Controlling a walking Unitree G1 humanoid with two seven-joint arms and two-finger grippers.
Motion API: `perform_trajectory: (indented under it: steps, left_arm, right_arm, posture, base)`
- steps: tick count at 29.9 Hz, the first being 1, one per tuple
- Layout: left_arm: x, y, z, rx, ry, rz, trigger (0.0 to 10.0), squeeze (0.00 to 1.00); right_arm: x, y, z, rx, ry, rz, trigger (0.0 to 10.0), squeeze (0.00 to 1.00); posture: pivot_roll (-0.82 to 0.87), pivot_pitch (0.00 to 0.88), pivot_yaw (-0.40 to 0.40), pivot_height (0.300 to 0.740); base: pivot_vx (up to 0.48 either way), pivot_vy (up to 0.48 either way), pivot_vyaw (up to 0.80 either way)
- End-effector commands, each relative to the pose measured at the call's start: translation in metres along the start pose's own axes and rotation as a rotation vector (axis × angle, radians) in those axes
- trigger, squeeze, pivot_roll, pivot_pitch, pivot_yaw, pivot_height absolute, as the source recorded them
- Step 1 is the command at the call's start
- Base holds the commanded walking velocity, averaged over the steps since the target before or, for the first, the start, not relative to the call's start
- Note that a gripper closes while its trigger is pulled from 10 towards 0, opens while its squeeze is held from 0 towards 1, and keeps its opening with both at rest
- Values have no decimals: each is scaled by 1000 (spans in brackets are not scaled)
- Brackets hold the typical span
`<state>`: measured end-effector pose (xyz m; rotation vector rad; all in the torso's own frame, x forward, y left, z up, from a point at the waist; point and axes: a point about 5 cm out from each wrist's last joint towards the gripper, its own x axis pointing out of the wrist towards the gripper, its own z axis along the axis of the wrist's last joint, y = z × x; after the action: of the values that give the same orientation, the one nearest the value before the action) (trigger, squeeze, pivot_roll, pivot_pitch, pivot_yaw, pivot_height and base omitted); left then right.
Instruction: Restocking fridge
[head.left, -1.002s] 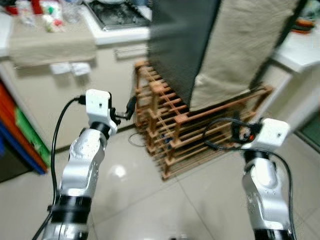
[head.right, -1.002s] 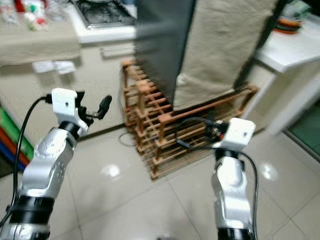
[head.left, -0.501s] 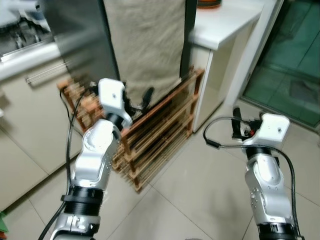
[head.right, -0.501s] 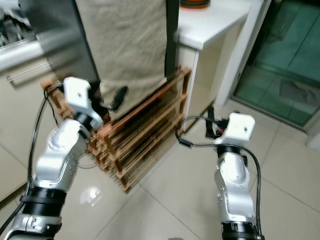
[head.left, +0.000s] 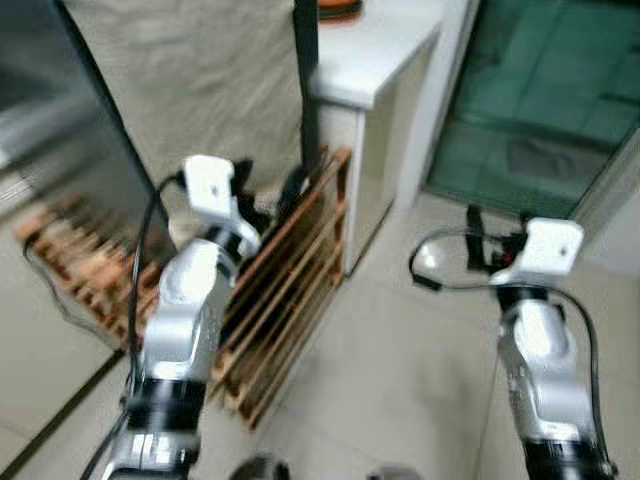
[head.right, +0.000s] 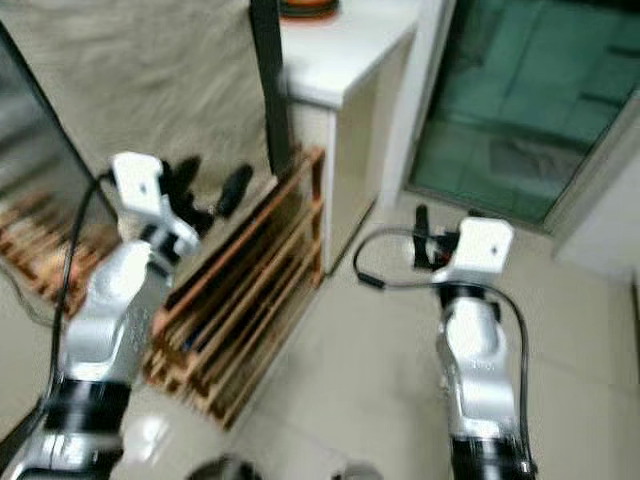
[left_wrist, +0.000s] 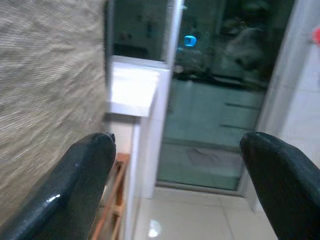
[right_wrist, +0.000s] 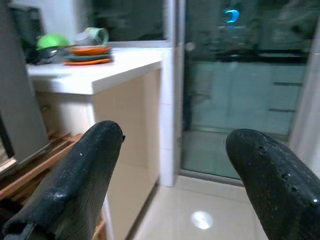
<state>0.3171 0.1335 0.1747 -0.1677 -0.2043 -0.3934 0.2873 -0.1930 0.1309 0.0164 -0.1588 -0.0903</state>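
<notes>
While blurred — left gripper (head.right: 205, 188) spread wide before wooden rack (head.right: 250, 290); right gripper (right_wrist: 170, 165) likewise gaping, beside white counter (right_wrist: 100, 70)

Pale tiled floor (head.left: 400, 360), wooden rack (head.left: 285, 290), white counter (head.left: 375, 60), glass door (head.left: 540, 90)
</notes>
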Motion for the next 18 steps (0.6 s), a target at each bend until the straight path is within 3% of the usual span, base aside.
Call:
perform_trajectory:
  steps: [1,4,11,18]
  left_arm:
    - [-2,5,11,20,-42,1,10000,0]
    - [-2,6,12,40,-48,11,10000,0]
    - [2,6,9,122,-12,27,10000,0]
    - [1,0,8,82,-13,-27,10000,0]
  right_arm:
    - [2,11,2,16,-9,43,10000,0]
    - [3,14,1,20,-7,52,10000,0]
    - [5,13,1,22,-11,44,10000,0]
    - [1,10,-1,22,-7,27,10000,0]
  posture:
    - [-84,0,-1,740]
    - [-78,0,4,740]
    - [-83,0,20,740]
    - [-98,0,33,740]
  base:
    - [0,476,0]
    - [0,477,0]
    - [0,0,0]
    - [0,0,0]
